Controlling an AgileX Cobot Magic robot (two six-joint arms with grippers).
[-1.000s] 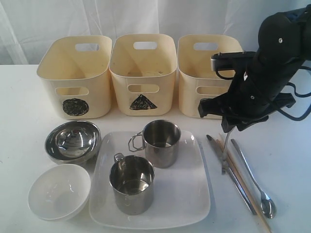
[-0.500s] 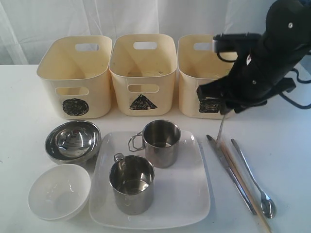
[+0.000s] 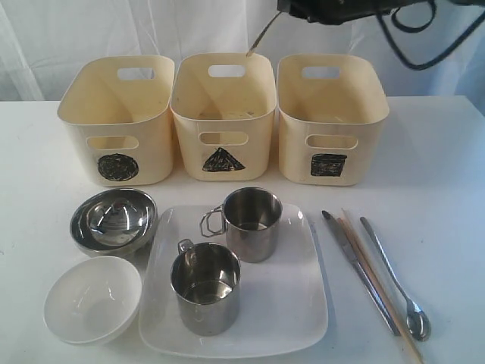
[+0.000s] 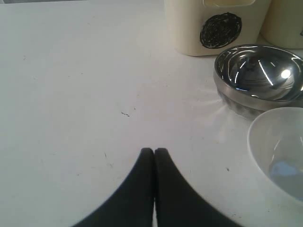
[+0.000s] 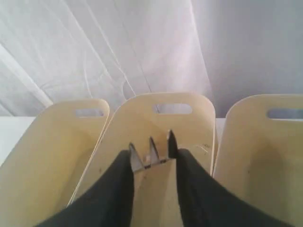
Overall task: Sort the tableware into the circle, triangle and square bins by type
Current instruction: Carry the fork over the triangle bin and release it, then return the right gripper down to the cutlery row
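My right gripper (image 3: pixel 297 9) is high at the top edge, shut on a steel fork (image 3: pixel 258 38) whose handle hangs slanted above the triangle bin (image 3: pixel 222 114). In the right wrist view the fork's tines (image 5: pixel 150 152) stick out between the fingers of the right gripper (image 5: pixel 151 158), over that bin's inside. The circle bin (image 3: pixel 117 121) and square bin (image 3: pixel 331 117) flank it. Two steel mugs (image 3: pixel 252 224) (image 3: pixel 205 287) stand on the white plate (image 3: pixel 292 303). A steel bowl (image 3: pixel 114 221) and a white bowl (image 3: pixel 92 298) sit to its left. My left gripper (image 4: pixel 154 152) is shut and empty above bare table.
A steel knife (image 3: pixel 360 273), a wooden chopstick (image 3: pixel 383 292) and a steel spoon (image 3: pixel 394 277) lie side by side on the table to the right of the plate. A white curtain hangs behind the bins. Black cables (image 3: pixel 413 42) dangle at the top right.
The right arm has lifted the fork from near the cutlery and carried it up and left, from in front of the square bin to above the triangle bin. The left gripper's view gives no earlier frame.
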